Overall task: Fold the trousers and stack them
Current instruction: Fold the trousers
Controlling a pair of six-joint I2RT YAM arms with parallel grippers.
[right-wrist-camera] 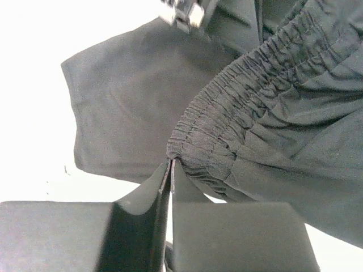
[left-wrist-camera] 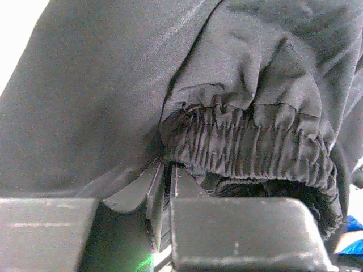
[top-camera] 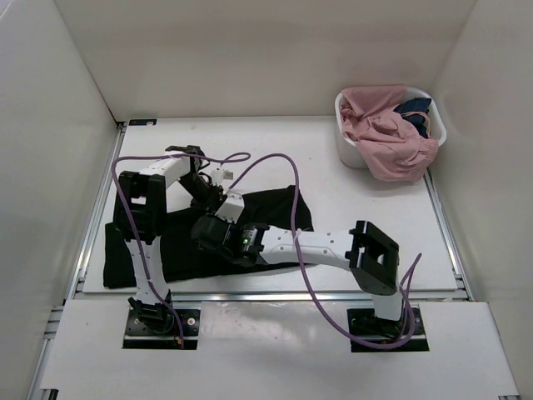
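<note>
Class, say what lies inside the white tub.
A crumpled pink garment overflows the round white tub, a small dark blue garment beside it. Anything underneath is covered.

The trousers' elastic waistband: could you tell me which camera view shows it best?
The right wrist view: the gathered waistband runs diagonally across it, its end pinched in the right end effector. The left wrist view shows a curved stretch close up. The top external view shows the trousers only as a dark shape.
</note>
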